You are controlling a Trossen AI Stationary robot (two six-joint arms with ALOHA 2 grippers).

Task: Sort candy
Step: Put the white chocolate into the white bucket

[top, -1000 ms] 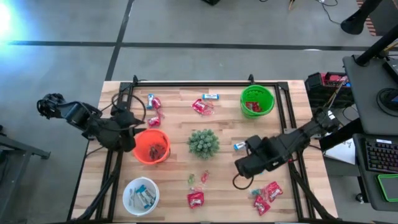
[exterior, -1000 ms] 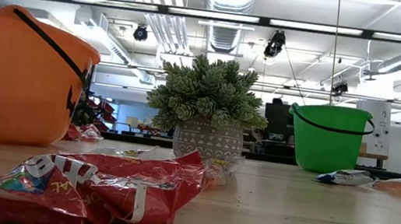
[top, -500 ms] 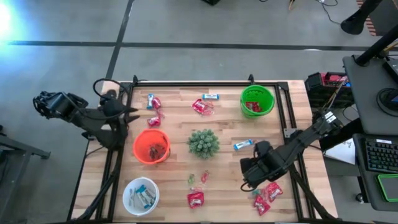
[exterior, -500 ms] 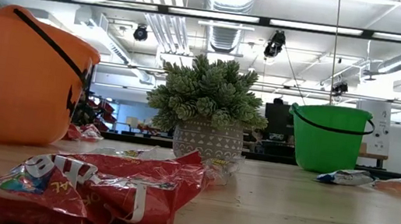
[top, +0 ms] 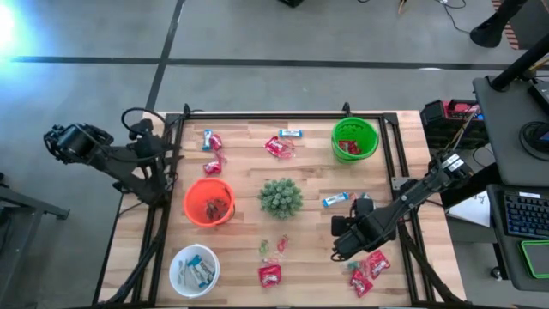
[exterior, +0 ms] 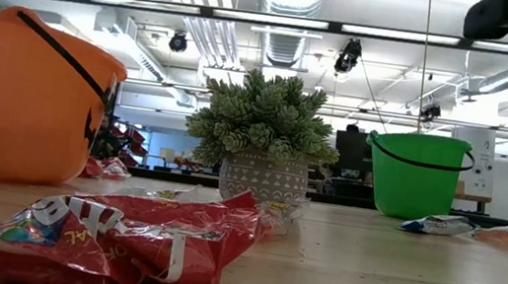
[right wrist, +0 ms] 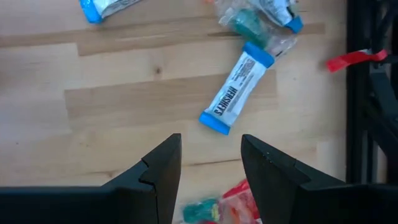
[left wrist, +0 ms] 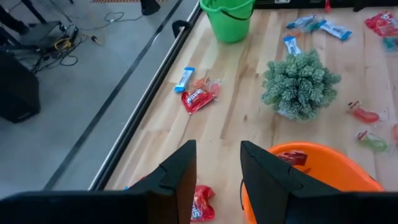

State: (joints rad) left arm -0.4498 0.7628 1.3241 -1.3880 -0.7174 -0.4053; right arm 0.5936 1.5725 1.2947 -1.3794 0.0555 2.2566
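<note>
Blue-and-white bar (right wrist: 237,92) lettered "HERSHEY'S", flat on the bench (right wrist: 93,99) near its right edge, just beyond right pincer (right wrist: 210,163), spread, empty. Left pincer (left wrist: 217,169), spread, empty, above left edge beside orange bowl (left wrist: 323,180).

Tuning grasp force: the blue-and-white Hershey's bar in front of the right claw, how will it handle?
The bar is probably light and fairly stiff, since it lies flat and straight. Its wrapper looks glossy, so it may slip or crinkle at the blue ends. It should slide, not roll, if the open right claw nudges it.
</note>
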